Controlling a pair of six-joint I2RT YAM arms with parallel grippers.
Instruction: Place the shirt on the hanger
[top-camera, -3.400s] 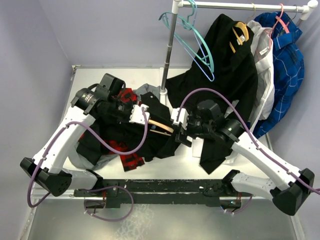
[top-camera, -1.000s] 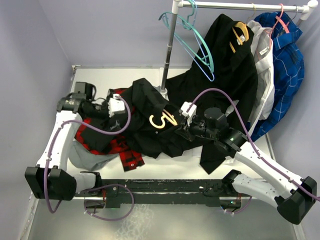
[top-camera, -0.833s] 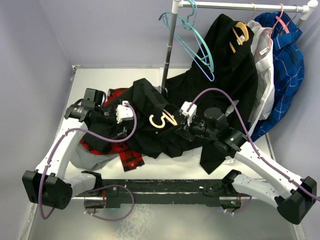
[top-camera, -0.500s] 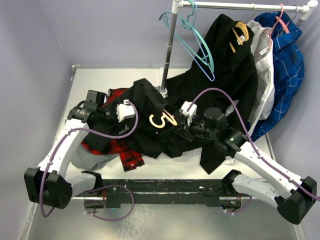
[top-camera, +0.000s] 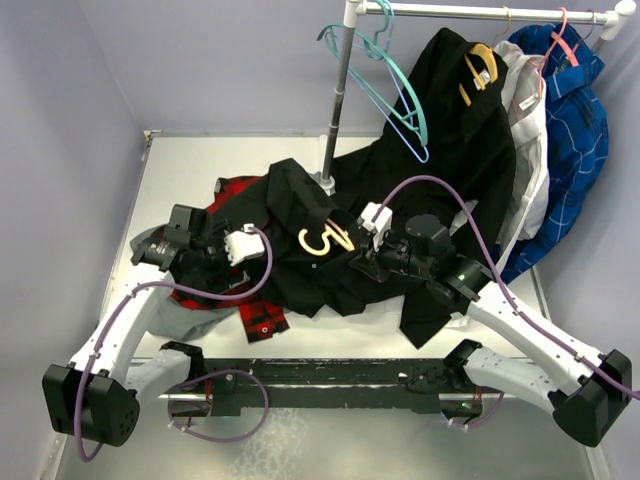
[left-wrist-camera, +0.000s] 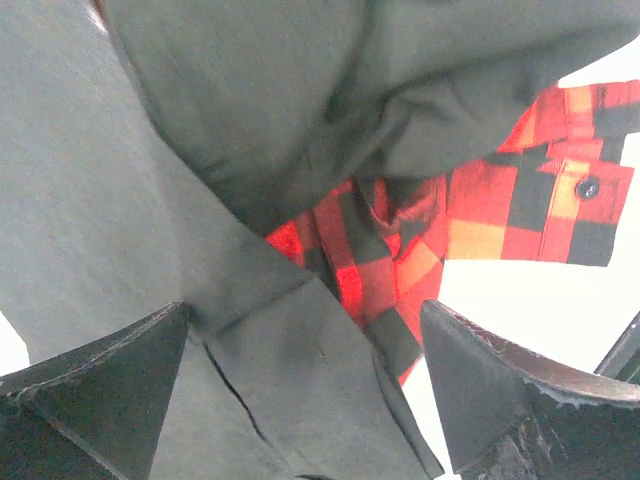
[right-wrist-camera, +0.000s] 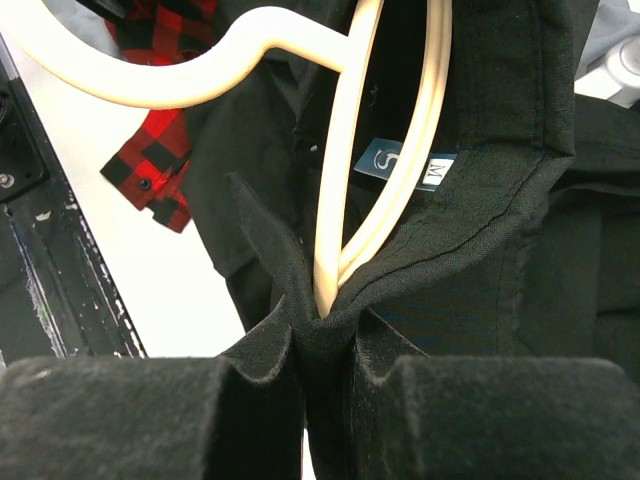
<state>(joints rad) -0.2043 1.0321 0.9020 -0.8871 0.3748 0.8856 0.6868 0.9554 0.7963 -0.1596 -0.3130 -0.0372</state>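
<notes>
Two claws: my right gripper (right-wrist-camera: 328, 360) pinches the shirt (right-wrist-camera: 500, 190) collar, seemingly against the hanger (right-wrist-camera: 150, 88); left gripper (left-wrist-camera: 305, 395) hangs wide open. Next, I'd draw a shoulder over.

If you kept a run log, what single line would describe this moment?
right gripper: shut on collar of black button-up shirt, at light wooden hanger | left gripper: open, empty, over red-and-black plaid shirt
</notes>
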